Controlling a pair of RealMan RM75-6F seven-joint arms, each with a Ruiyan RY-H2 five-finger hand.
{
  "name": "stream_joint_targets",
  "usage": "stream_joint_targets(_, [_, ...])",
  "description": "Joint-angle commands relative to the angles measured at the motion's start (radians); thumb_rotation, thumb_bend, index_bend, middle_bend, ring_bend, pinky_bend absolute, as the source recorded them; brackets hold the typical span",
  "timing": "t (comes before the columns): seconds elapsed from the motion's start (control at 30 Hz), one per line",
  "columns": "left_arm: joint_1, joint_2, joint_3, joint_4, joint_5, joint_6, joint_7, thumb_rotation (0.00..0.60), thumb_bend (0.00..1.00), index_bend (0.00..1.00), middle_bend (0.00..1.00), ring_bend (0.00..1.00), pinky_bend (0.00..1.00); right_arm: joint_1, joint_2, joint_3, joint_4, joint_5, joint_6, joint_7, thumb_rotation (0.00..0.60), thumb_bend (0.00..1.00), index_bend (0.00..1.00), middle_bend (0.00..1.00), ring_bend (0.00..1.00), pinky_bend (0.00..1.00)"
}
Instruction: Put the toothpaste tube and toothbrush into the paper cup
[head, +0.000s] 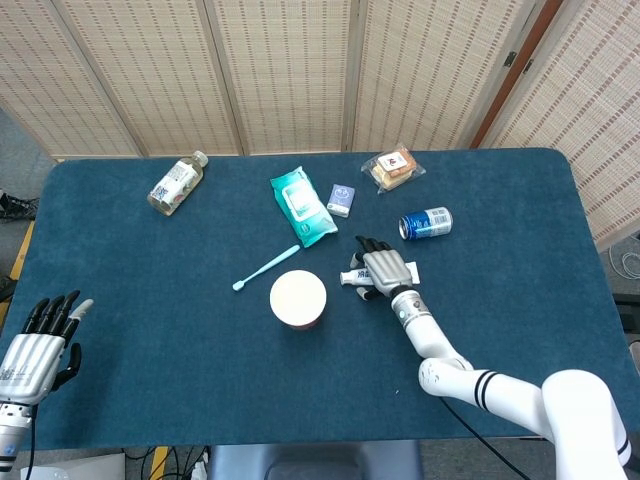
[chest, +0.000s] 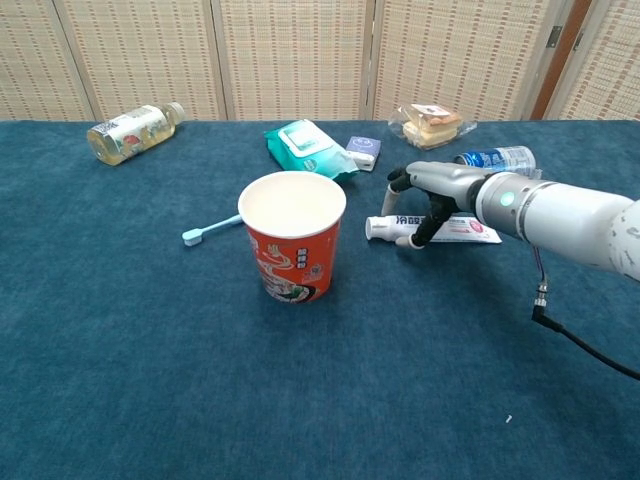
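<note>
Blue table seen from above. Right hand lies palm-down over the toothpaste tube, fingers draped on it; tube flat on cloth, cap end poking out left, toward paper cup. Cup upright, just left of the tube. Light-blue toothbrush lies diagonal, just up-left of cup. Left hand at bottom-left corner, fingers apart, holding nothing. Far side: bottle, wipes pack, small box, wrapped sandwich, blue can on its side.
</note>
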Motion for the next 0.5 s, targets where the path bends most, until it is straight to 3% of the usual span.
stream_joint_targets(0.03, [0.0, 0.0, 0.0, 0.0, 0.0, 0.0, 0.001, 0.6, 0.66, 0.07, 0.0, 0.0, 0.0, 0.003, -0.001, -0.003, 0.002, 0.004, 0.002, 0.001, 0.6, 0.22, 0.4, 0.0, 0.0, 0.11])
stream_joint_targets(0.5, [0.0, 0.002, -0.002, -0.002, 0.0, -0.005, 0.001, 0.6, 0.66, 0.07, 0.0, 0.0, 0.0, 0.028, -0.011, -0.022, 0.029, 0.032, -0.008, -0.001, 0.6, 0.23, 0.43, 0.0, 0.0, 0.12])
